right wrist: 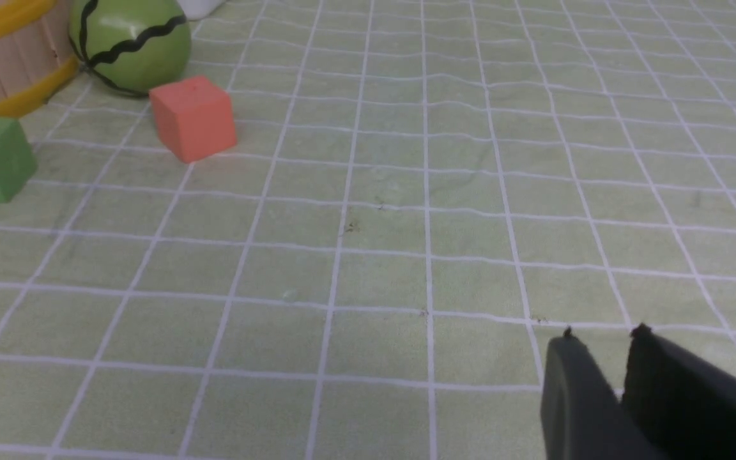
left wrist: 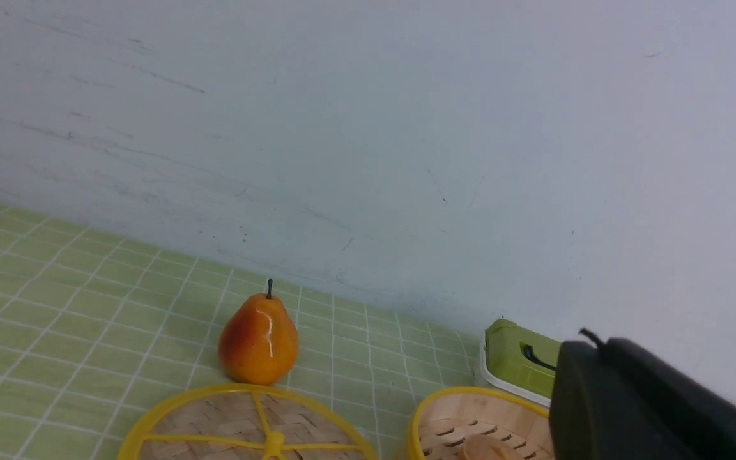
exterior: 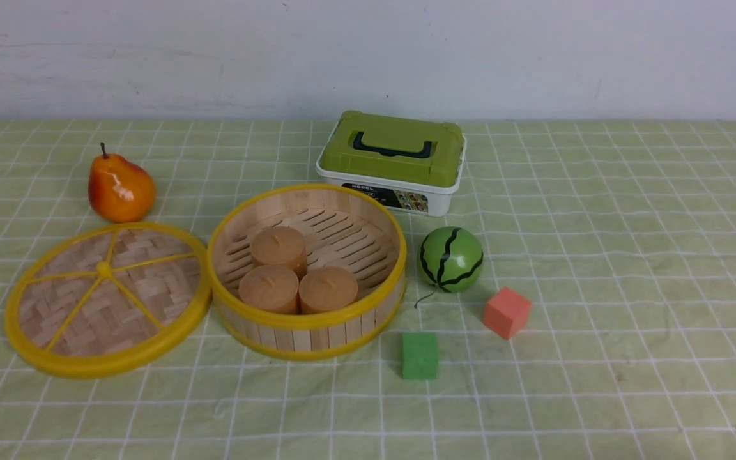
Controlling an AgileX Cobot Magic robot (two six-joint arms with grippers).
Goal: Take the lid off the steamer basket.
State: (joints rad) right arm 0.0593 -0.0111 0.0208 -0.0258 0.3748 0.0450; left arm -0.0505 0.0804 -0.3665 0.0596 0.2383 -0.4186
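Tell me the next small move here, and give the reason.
Probably none beyond keeping both arms clear. The lid is already off: it lies flat on the tablecloth to the left of the steamer basket, and their rims seem to touch. The basket stands open, with three brown cylinders showing inside. Neither arm appears in the front view.

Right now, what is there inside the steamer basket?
Three brown round cylinders stand close together on the slatted floor of the steamer basket. The floor beneath them and the near inner wall are hidden.
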